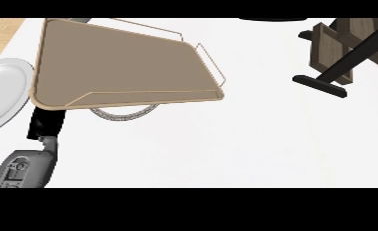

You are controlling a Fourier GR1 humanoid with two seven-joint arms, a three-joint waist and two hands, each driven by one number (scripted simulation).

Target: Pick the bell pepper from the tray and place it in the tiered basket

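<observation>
Pointing up toward tray — left robot hand.

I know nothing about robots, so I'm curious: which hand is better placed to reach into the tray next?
Probably the left hand: it sits just at the tray's near left corner. The right hand is out of view. No bell pepper shows on the tray.

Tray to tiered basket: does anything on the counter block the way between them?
Nothing visible does. Only white counter lies between the tray at the upper left and the tiered basket at the upper right.
</observation>
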